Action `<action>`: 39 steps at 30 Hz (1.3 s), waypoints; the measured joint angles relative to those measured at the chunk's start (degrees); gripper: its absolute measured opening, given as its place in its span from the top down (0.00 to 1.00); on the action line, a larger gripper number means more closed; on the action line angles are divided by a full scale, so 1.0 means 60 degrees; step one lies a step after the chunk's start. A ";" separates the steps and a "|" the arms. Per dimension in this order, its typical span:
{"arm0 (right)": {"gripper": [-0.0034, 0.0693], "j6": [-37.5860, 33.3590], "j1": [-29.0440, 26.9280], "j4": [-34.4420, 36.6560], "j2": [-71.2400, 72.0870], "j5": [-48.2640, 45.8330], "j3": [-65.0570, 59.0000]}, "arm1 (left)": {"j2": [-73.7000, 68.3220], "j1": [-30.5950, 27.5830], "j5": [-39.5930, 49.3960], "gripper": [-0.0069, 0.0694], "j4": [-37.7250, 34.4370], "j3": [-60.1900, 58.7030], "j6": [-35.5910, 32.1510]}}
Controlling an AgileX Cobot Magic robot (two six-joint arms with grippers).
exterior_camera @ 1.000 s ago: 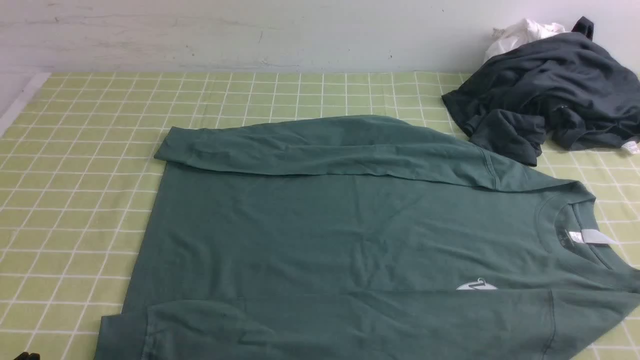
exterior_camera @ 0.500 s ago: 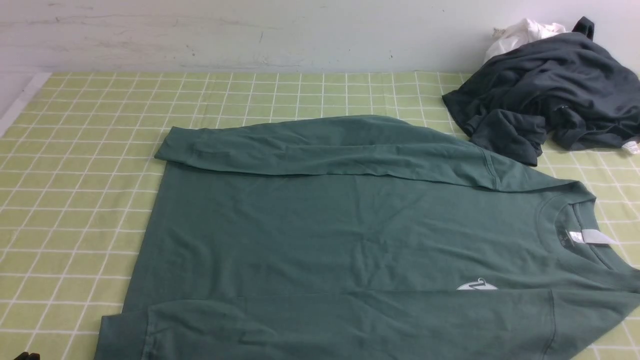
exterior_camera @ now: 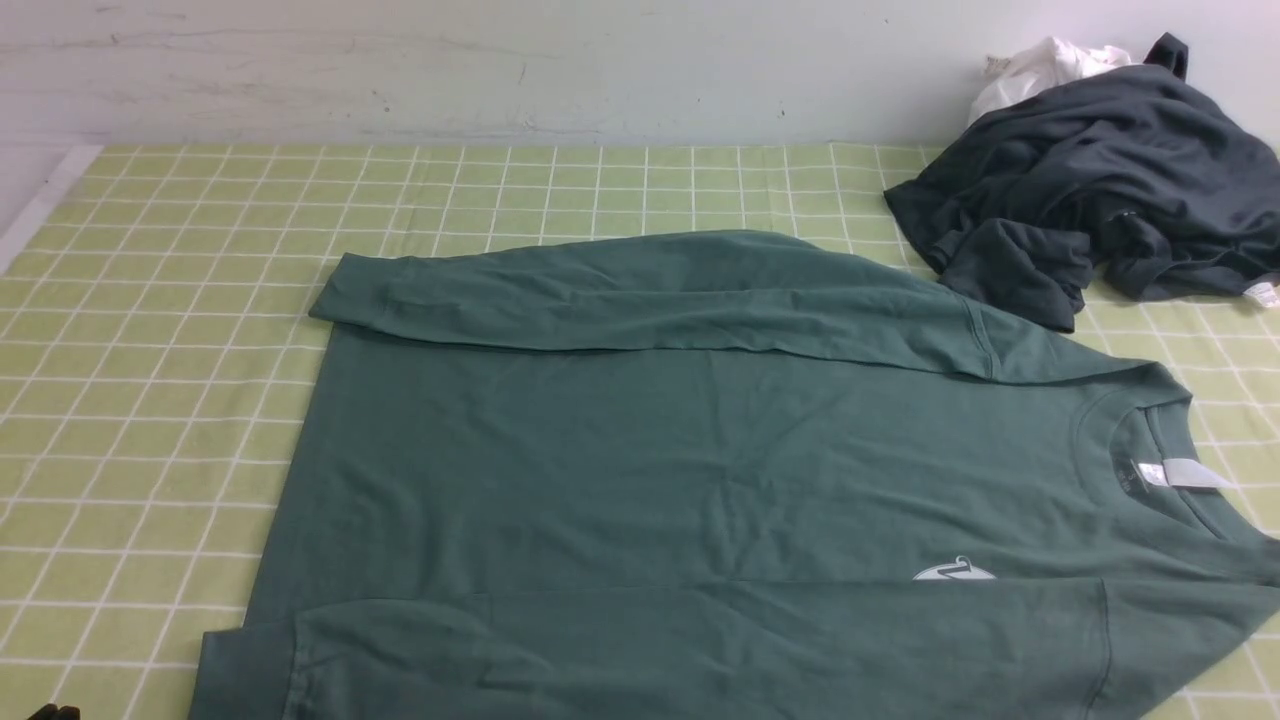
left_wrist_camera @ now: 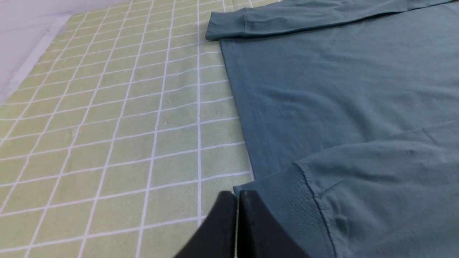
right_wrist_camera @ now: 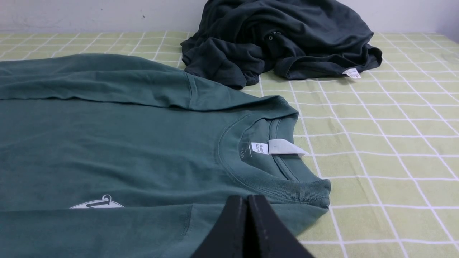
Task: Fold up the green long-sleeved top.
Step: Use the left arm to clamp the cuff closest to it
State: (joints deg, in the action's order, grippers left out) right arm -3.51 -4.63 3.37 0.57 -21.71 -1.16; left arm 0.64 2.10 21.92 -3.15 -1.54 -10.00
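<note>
Nothing has changed over the last second: same cloth creases, same sleeve lines, no arm motion in the front view. I read this as a pause between steps, not progress.

The dull teal-green cotton long-sleeved top [exterior_camera: 700, 470] lies flat on the counter [exterior_camera: 180, 330] with its yellow-green checked cover. It runs from the middle to the near edge, crew neck toward the right edge and hem toward the left edge. Both sleeves are already folded in: one lies along the far side of the body, and the other lies along the near side, partly covering the white chest logo [exterior_camera: 953, 572].

My left fingers [left_wrist_camera: 222, 225] are clenched together on nothing, just beside the ribbed cuff [left_wrist_camera: 283, 200] of the near sleeve at the hem end. I can't tell whether they touch the cloth. My right fingers [right_wrist_camera: 233, 229] are also clenched and empty, just short of the ribbed collar [right_wrist_camera: 276, 186] with its white neck label [right_wrist_camera: 279, 147].

The crumpled dark charcoal-grey garment [exterior_camera: 1100, 190], with a small white cloth [exterior_camera: 1040, 65] behind it, sits at the far right corner. It is just beside the far shoulder; touching or not is unclear.

Judgement: sleeves done, body fold not yet made. Both sets of fingers must spread before they can pinch the near edge.
</note>
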 joint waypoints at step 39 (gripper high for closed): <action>0.97 0.2608 0.0075 -0.2823 -0.4917 0.1860 0.6880 | -0.3887 -0.0011 -0.3514 0.91 0.1727 0.6550 0.3175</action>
State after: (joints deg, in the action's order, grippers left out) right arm 12.14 -4.18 -13.57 -28.93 -10.56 40.12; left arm -22.68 2.03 0.84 7.22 37.76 9.05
